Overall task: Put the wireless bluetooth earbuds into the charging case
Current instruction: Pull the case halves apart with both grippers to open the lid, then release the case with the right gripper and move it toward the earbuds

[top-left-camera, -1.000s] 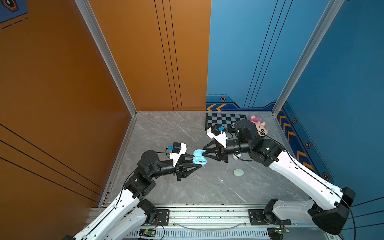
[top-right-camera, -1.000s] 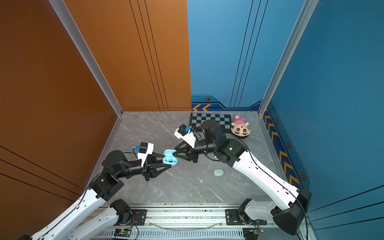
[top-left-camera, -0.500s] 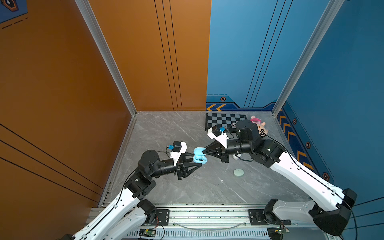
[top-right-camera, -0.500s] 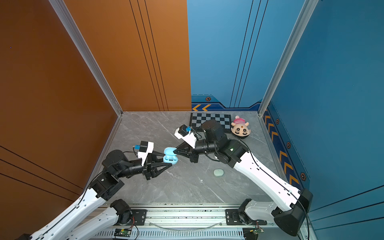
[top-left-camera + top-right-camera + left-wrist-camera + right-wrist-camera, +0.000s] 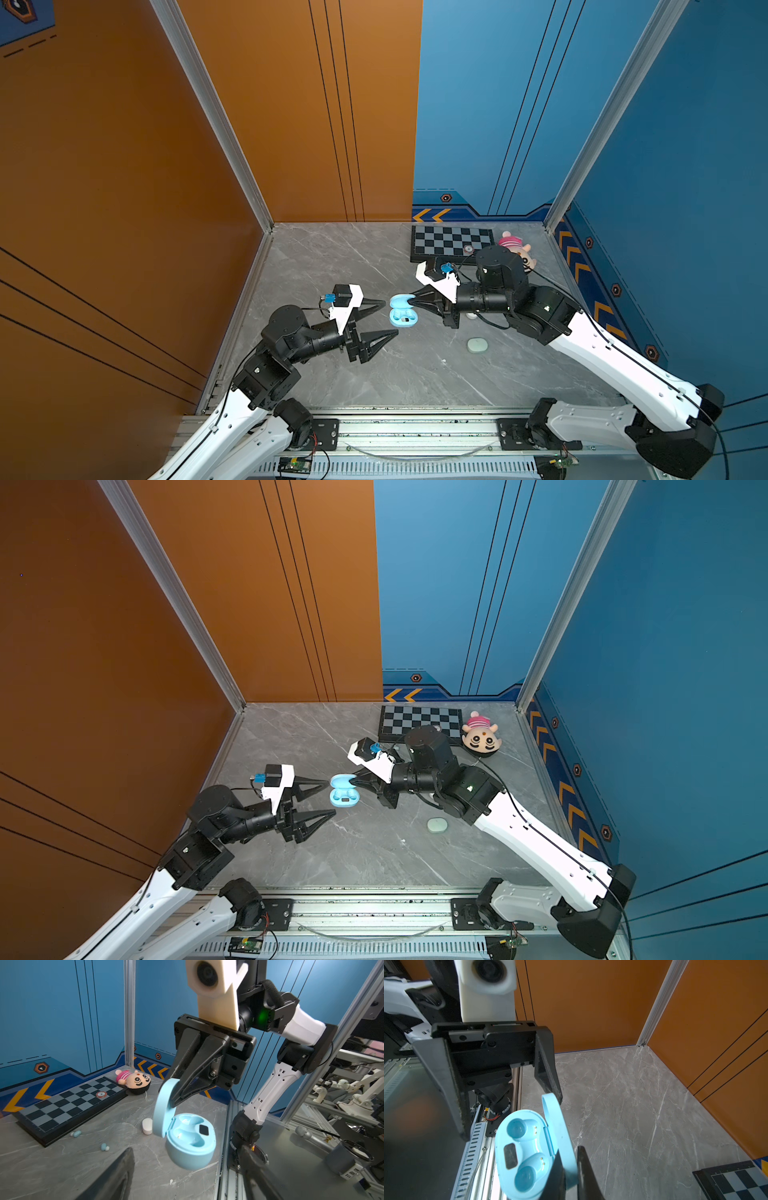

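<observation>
Jaws of the right gripper [image 5: 411, 298] are clenched on the raised lid of the pale blue pebble-shaped plastic charging case [image 5: 403, 318], holding it clear of the grey marbled tabletop [image 5: 374, 374]. Left gripper [image 5: 390, 317] sits at the case's 8 o'clock, spread wide and gripping nothing. At 4 o'clock lies a mint green oval pebble case [image 5: 477, 345]. At 1 o'clock is the black-and-grey chequered board [image 5: 451, 243], with the pink-capped plush doll [image 5: 512, 241] half covered by the right arm. Two tiny rounded pale blue earbuds [image 5: 75, 1133] lie on the tabletop beside the board in the left wrist view, too small to find in both top views.
</observation>
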You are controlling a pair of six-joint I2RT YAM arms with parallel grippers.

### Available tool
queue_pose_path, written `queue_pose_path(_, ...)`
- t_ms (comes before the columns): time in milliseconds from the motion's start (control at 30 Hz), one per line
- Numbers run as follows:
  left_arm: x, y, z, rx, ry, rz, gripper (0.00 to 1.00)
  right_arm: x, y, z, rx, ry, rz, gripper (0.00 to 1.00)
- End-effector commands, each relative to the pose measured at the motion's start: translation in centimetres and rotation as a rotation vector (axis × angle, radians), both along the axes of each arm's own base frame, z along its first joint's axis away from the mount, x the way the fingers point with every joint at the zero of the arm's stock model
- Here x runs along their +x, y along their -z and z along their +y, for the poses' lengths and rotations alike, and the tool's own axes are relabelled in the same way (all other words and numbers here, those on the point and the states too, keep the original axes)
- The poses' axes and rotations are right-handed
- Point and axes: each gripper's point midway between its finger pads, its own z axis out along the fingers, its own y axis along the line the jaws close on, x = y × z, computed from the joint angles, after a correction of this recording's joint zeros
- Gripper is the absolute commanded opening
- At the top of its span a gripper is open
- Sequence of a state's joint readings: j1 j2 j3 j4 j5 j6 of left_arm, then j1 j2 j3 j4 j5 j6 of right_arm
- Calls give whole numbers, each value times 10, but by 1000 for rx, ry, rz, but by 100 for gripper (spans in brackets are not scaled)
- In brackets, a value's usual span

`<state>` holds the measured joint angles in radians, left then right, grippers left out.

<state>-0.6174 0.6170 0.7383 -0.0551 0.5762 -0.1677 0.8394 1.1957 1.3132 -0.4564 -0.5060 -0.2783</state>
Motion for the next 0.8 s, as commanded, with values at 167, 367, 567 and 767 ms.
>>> queue_pose_path(167, 12, 1, 6, 148, -73, -77, 60, -7, 7, 11, -78, -19, -91, 0)
queue_pose_path(367, 17, 1, 2, 177, -67, -93, 41, -13, 4, 15, -72, -39, -94, 0)
queue_pose_path(567, 19, 2, -2, 186, -58, -94, 20, -16, 4, 18, -68, -48, -81, 0)
queue_pose_path(767, 22, 1, -2, 184, -76, -82, 0, -15, 6, 18, -71, -36, -66, 8)
